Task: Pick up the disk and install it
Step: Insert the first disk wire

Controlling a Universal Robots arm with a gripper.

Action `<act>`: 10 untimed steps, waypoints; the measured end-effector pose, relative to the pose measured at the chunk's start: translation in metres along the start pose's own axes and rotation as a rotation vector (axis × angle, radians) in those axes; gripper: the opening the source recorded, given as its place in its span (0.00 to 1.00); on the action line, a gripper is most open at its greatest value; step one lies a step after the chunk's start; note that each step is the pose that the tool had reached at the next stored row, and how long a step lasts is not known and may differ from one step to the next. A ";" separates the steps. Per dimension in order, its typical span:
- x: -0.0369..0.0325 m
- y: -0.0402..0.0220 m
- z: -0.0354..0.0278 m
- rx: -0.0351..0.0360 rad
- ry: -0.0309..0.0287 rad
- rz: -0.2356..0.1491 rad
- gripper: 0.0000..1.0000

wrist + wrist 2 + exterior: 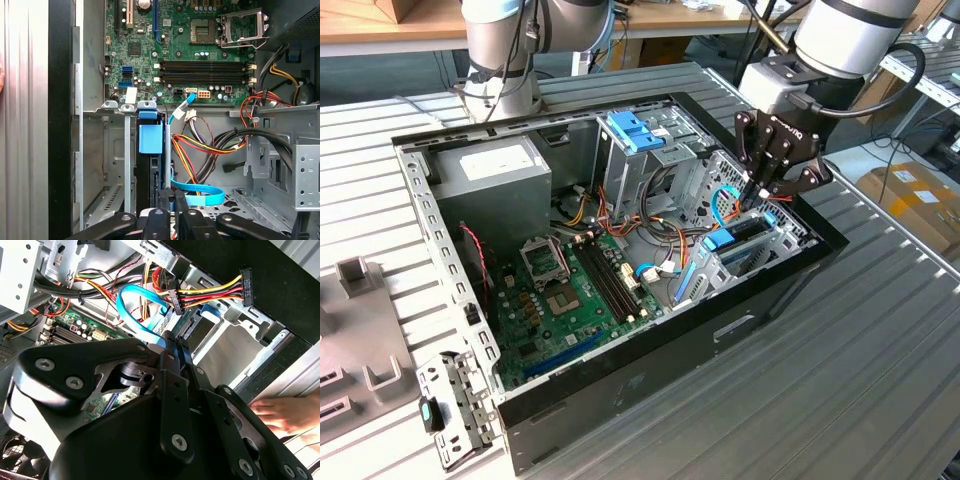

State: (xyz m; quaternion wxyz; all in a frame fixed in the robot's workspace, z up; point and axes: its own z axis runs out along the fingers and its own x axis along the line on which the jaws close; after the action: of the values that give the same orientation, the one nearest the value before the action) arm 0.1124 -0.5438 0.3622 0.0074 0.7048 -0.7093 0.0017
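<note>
The disk (149, 175) stands on edge in the drive cage of the open computer case (620, 395), a dark slab with a light-blue bracket (150, 138) clipped on it. In the exterior view the disk (752, 227) sits low in the cage at the case's right end. My gripper (757, 200) reaches down into that cage. Its fingers (166, 200) are shut together, with the tips at the near end of the disk beside a blue flat cable (200, 192). In the second wrist view the gripper (172, 337) closes to a narrow point, and I see nothing between the fingers.
A person's hand (285, 412) rests on the table by the case wall. Bundled wires (210, 292) cross the cage. The motherboard (570, 300) and a grey power box (490, 170) fill the case's other end. A second arm's base (505, 60) stands behind. Loose brackets (450, 410) lie at the exterior view's left.
</note>
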 end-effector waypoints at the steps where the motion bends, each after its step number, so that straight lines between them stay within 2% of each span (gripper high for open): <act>1: 0.0000 0.0000 0.0000 0.0000 0.0000 0.000 0.16; 2: 0.0000 0.0000 0.0001 0.0000 -0.0001 0.000 0.16; 4: 0.0003 0.0025 0.0001 0.0060 -0.0003 -0.008 0.16; 10: 0.0022 0.0067 0.0019 0.0140 -0.0001 -0.036 0.16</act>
State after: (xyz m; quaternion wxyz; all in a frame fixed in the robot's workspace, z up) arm 0.1056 -0.5460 0.3604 0.0024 0.7175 -0.6966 0.0065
